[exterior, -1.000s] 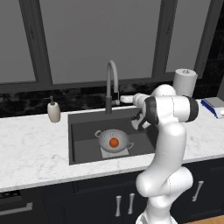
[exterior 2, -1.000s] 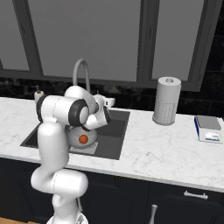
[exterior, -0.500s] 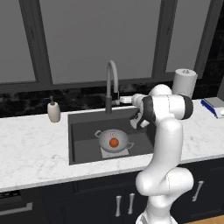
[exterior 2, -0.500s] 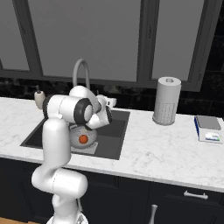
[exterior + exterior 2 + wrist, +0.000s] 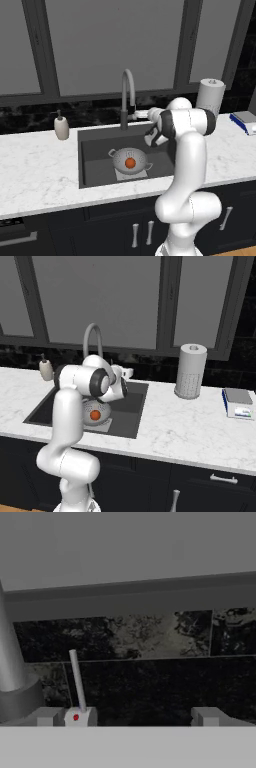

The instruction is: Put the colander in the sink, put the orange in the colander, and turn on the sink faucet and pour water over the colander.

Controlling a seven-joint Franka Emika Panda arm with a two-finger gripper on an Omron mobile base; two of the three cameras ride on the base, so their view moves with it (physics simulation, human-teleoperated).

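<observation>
The fingers stand spread wide and empty, near the sink faucet and its thin lever; no writing is legible.

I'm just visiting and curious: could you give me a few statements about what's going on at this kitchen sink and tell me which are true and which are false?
1. The orange sits inside the colander. True.
2. The colander stands on the counter beside the sink. False: it rests in the basin.
3. The gripper is clamped on the orange. False: it is open, up near the base of the sink faucet.
4. A soap dispenser stands on the counter beside the sink. True.
5. The paper towel roll lies on its side. False: it stands upright.
</observation>
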